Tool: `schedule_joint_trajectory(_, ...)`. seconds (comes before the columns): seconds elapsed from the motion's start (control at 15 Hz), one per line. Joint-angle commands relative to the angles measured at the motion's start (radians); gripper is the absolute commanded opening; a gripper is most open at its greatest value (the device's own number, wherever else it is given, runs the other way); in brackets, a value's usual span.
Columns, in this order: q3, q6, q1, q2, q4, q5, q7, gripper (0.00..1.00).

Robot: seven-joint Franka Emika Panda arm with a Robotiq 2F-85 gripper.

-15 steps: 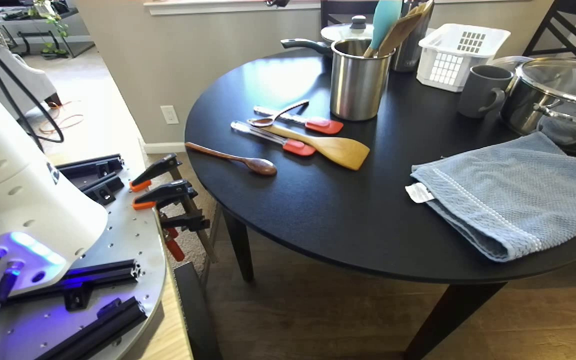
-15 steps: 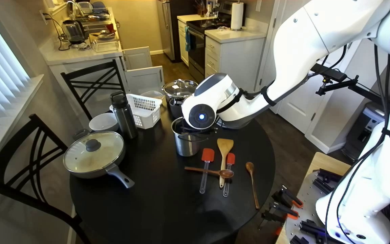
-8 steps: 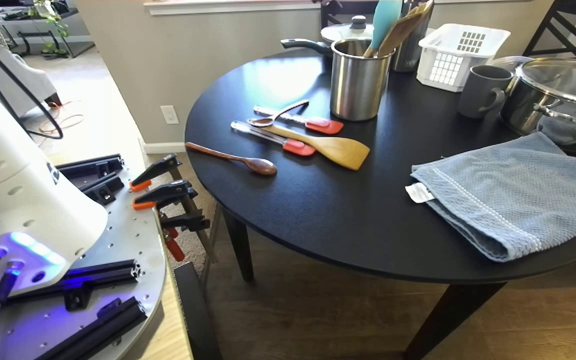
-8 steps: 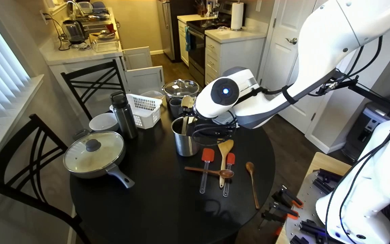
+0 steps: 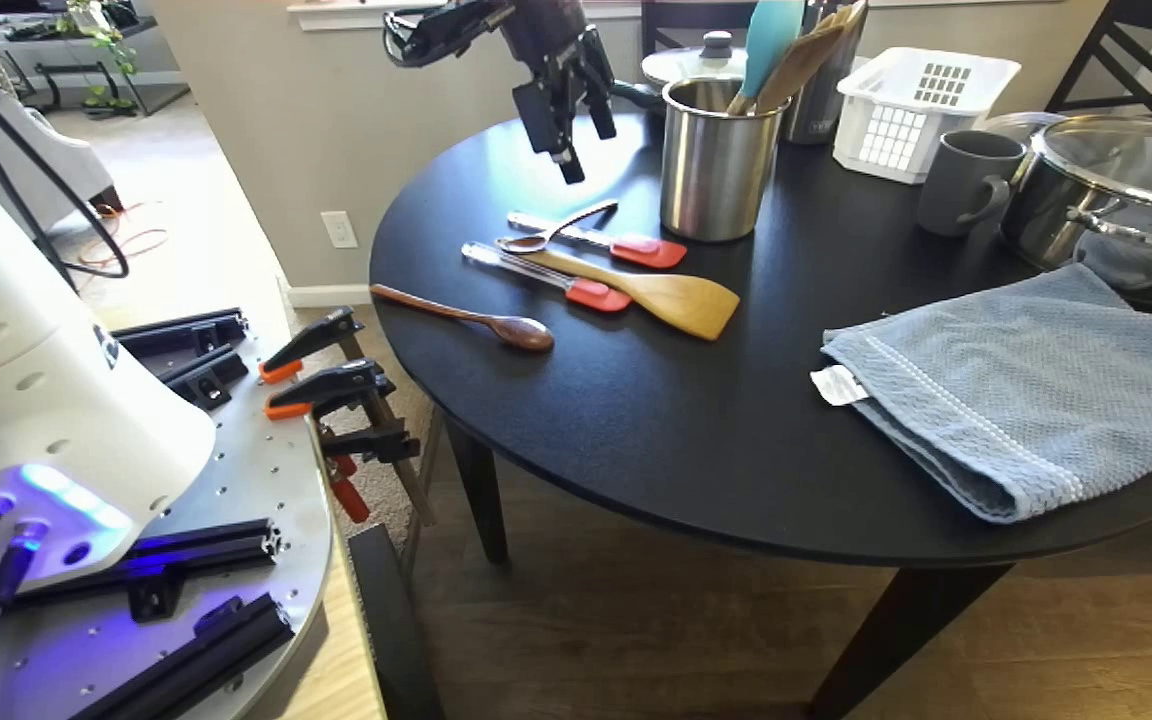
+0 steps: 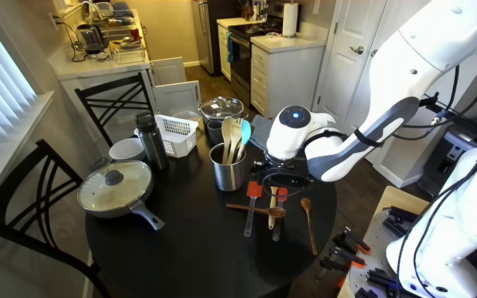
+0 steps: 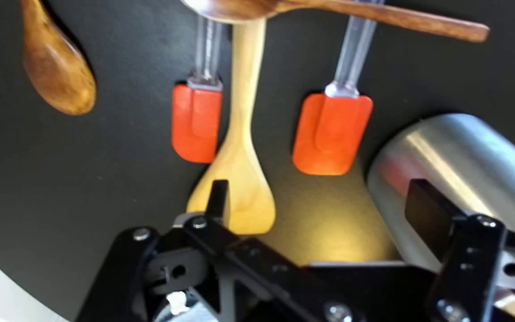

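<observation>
The gripper [image 7: 322, 201] is directed downward with its two fingers [image 7: 217, 199] spread wide apart, the wrist [image 6: 284, 138] is seated above it, and the bent arm [image 6: 400, 70] extends upward and rearward from there, the base [image 6: 437, 265] standing well apart from the gripper.

Legible: "YETI", low on the grey stainless-steel cylindrical bottle [image 5: 818, 118], in an exterior view. White fabric tag [image 5: 839, 385] on the folded light-blue textured towel [image 5: 1026, 390]: too small to read. Dark badge [image 5: 106, 347] on white robot base [image 5: 56, 400]: unreadable.
</observation>
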Motion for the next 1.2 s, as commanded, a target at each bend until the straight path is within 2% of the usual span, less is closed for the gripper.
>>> schedule_joint_trajectory(0.0,-0.004,0.033,-0.028,0.041,-0.054,0.234,-0.186,1.00)
schedule_joint_trajectory(0.2,0.005,0.012,-0.048,0.111,-0.032,0.390,-0.289,1.00)
schedule_joint_trajectory(0.27,-0.025,0.007,-0.025,0.140,-0.016,0.443,-0.322,1.00)
schedule_joint_trajectory(0.47,-0.035,-0.008,-0.028,0.204,0.024,0.583,-0.416,1.00)
schedule_joint_trajectory(0.67,-0.058,-0.021,-0.015,0.242,0.058,0.650,-0.462,1.00)
schedule_joint_trajectory(1.0,-0.084,-0.011,0.000,0.280,0.087,0.682,-0.488,1.00)
schedule_joint_trajectory(1.07,-0.086,-0.010,0.002,0.288,0.091,0.687,-0.490,0.75)
schedule_joint_trajectory(1.13,-0.086,-0.008,0.002,0.295,0.095,0.691,-0.493,0.73)
